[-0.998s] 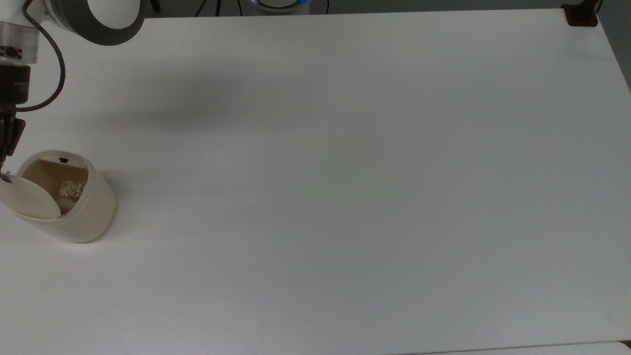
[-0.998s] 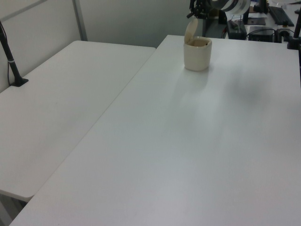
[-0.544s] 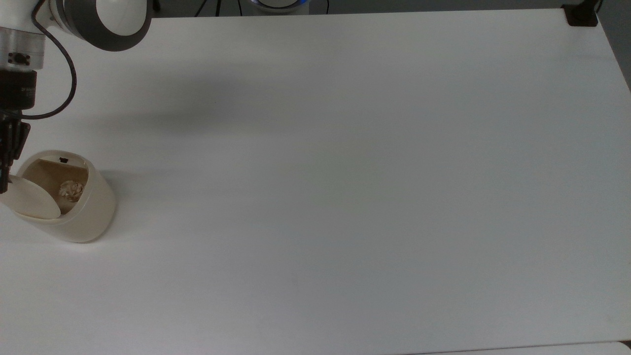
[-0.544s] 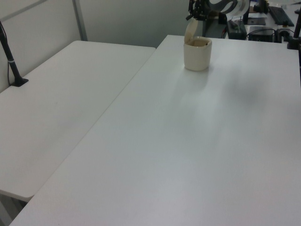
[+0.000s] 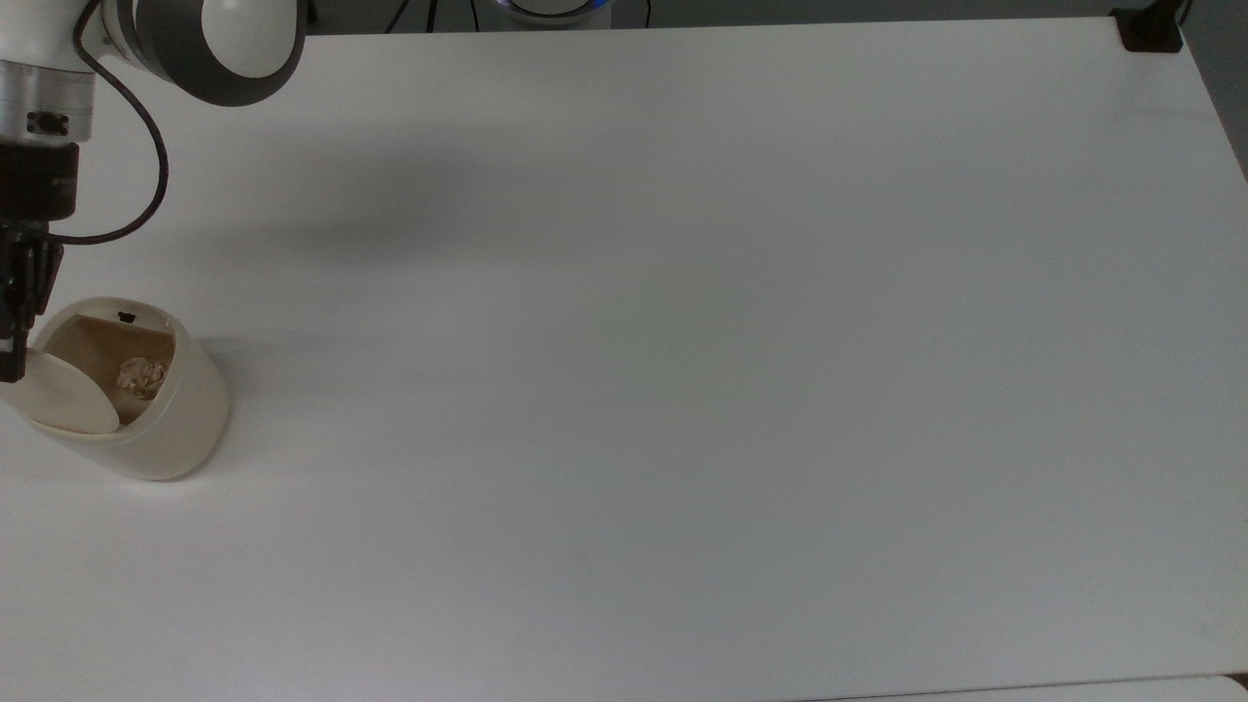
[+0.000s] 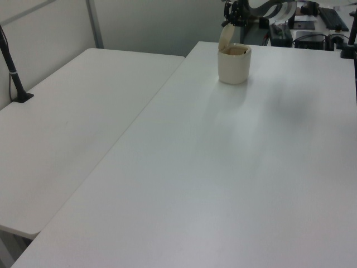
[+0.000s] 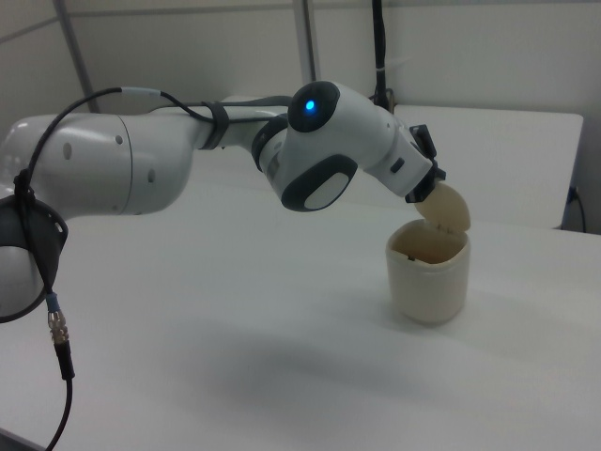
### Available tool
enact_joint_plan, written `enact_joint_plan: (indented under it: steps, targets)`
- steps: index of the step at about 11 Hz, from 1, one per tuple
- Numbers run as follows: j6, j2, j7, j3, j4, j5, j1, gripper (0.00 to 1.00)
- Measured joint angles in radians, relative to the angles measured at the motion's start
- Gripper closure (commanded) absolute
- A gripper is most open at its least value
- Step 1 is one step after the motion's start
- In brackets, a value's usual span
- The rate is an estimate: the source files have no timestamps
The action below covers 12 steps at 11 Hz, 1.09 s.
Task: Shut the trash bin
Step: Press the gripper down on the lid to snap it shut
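Note:
The trash bin is a small cream bin standing at the top view's left edge; it also shows at the far end of the table in the left view and in the right view. Its hinged lid stands half raised, tilted over the opening. A crumpled paper ball lies inside. My gripper hangs at the lid's raised edge, on the side away from the opening, touching it.
The white table stretches wide to the top view's right of the bin. A black clamp sits at its far right corner. A second table with a black post adjoins on the left view's left. My arm spans the table.
My gripper has shifted a little toward the bin, and the lid has stayed as it was.

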Motion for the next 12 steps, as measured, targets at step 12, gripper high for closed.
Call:
enact_joint_plan:
  steps: [12]
  targets:
    - [-0.081, -0.055, -0.075, 0.005, -0.109, -0.084, -0.009, 1.0]
